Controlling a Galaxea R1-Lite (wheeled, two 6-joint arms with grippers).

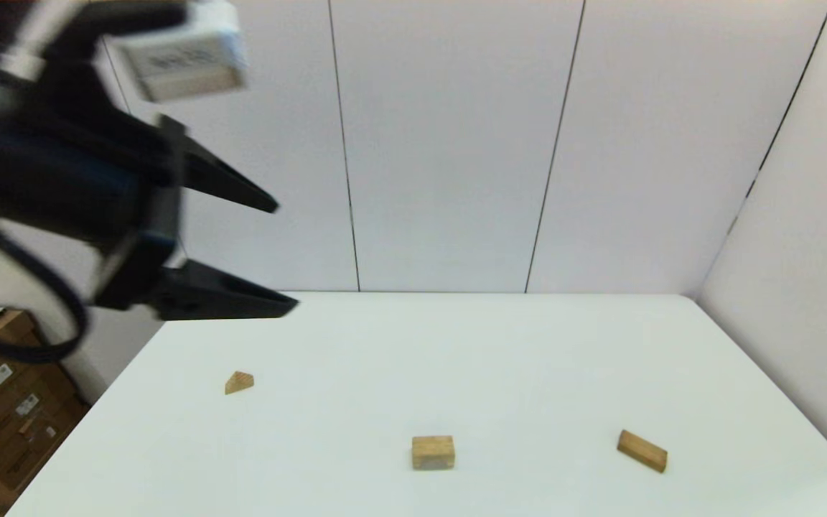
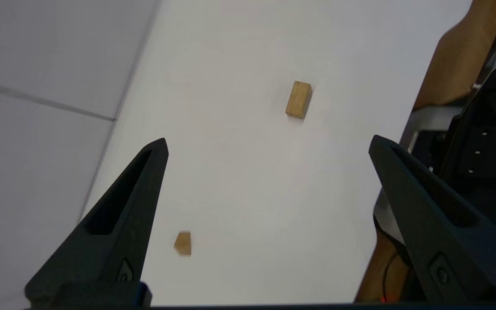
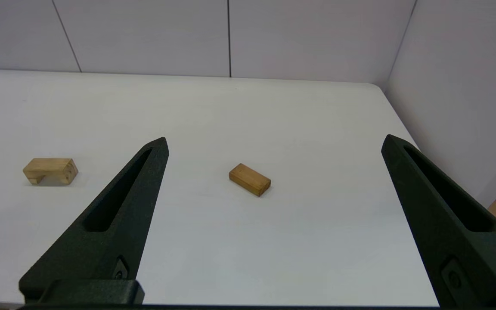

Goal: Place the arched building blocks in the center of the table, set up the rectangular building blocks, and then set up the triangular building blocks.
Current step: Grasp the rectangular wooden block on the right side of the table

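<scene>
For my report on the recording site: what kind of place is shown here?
Probably a robot test room or lab, not a home. A bare white table carries only three wooden blocks, plain white panel walls enclose it, and labelled cardboard boxes are stacked beside it on the robot's left.

The arch (image 1: 433,452) is a stubby, thick light-wood block resting on its two feet on the white table (image 1: 456,345), hollow underneath, near the front edge about midway across. The slab (image 1: 642,450), flat, long and tan, lies on a broad face well to the arch's right, turned at an angle. The wedge (image 1: 239,382), smallest of the three, sits ridge up, well to the arch's left and farther back.
</scene>
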